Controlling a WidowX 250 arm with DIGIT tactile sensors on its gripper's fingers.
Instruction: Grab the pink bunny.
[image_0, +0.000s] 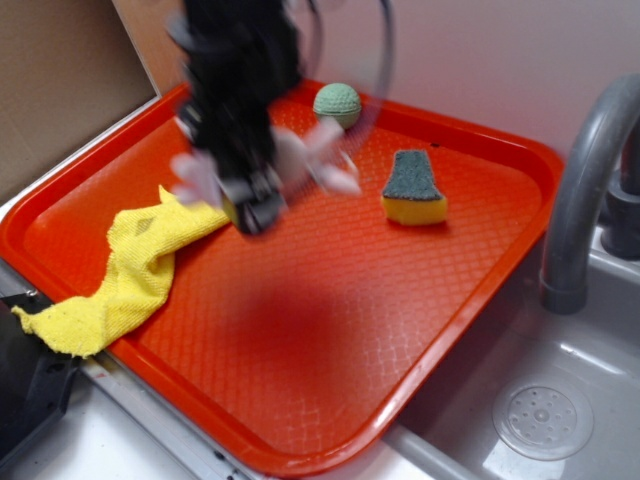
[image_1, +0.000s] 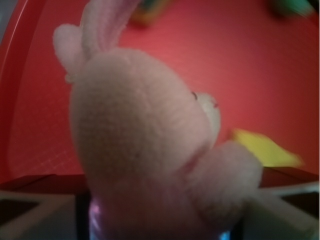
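The pink bunny (image_0: 322, 157) is a pale pink fuzzy plush. It hangs in my black gripper (image_0: 256, 203) above the back left part of the red tray (image_0: 330, 350). Its limbs stick out on both sides of the fingers. The exterior view is motion-blurred around the arm. In the wrist view the bunny (image_1: 145, 140) fills most of the frame right against the camera, ears pointing up and face turned right. The fingertips are hidden behind it. The gripper is shut on the bunny.
A green knitted ball (image_0: 337, 103) lies at the tray's back edge. A yellow sponge with a green top (image_0: 413, 190) lies at the right. A yellow cloth (image_0: 130, 270) hangs over the tray's left edge. A grey faucet (image_0: 580, 200) and sink (image_0: 540, 410) are at the right.
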